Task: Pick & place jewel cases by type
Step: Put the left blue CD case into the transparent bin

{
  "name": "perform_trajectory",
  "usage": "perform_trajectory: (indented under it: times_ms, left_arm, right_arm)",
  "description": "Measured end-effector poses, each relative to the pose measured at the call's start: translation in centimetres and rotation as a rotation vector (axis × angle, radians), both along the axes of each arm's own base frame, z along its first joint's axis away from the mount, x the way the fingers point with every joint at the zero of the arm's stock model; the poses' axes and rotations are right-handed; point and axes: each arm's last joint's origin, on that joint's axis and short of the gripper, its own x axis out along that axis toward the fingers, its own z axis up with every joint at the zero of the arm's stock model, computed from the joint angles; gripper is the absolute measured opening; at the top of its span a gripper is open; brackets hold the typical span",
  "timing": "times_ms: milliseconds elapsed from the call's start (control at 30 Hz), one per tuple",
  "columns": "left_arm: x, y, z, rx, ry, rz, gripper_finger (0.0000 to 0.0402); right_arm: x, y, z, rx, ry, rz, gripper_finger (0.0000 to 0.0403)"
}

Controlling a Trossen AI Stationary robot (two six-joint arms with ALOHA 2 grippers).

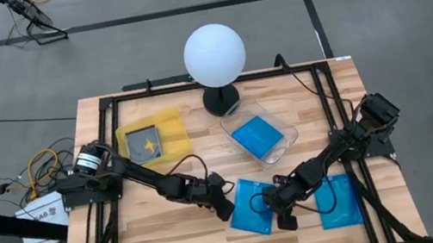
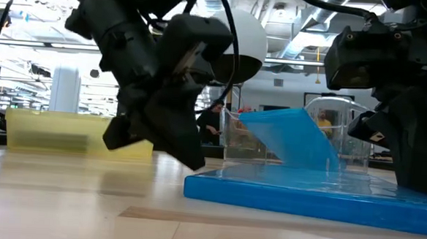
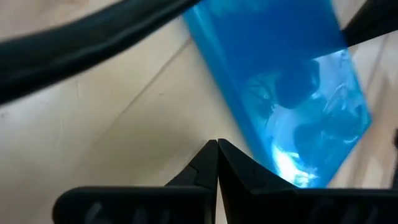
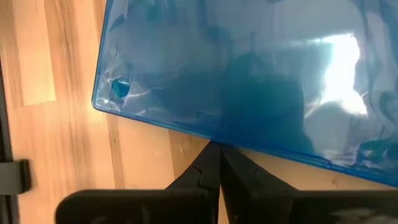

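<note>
Presently I am looking at two containers toward the far edge of the table [image 1: 131, 240]. The yellow tray [image 1: 152, 138], toward the far left corner, is holding one dark jewel case [image 1: 148, 144] lying flat. The clear plastic tray [image 1: 260, 134], near the middle of the far half, is holding one blue jewel case [image 1: 256, 137]; in the low view this case [image 2: 289, 138] is leaning tilted inside the clear walls.

Two more blue cases are lying flat on the bare wood near the front edge. The centre blue case [image 1: 252, 206] is sitting between the two grippers. The right-hand blue case [image 1: 339, 200] is resting toward the front right corner, partly under the right arm.

I am reading the left gripper [image 1: 217, 191] at the centre case's left edge, low over the wood. Its wrist view is showing the fingers [image 3: 208, 163] pressed together with nothing between them.

The right gripper [image 1: 281, 207] is sitting at the centre case's right edge. Its fingers [image 4: 214, 163] are likewise pressed tip to tip, gripping nothing, with the case edge just beyond them.

A white globe lamp [image 1: 214, 55] is standing at the far edge.
</note>
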Motion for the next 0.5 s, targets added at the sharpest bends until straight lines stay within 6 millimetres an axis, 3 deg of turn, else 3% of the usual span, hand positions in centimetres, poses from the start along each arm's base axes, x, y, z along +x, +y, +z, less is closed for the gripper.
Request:
perform_trajectory:
  times_ms: [133,500]
  left_arm:
    - [0.4,-0.2,-0.9,-0.004,-0.014,-0.002,0.0]
    - [0.4,-0.1,-0.7,0.062,-0.028,-0.054,0.0]
  right_arm:
    - [0.0,0.1,0.0,0.045,0.028,-0.036,0.0]
    - [-0.9,0.4,1.1,0.122,0.102,-0.136,0.0]
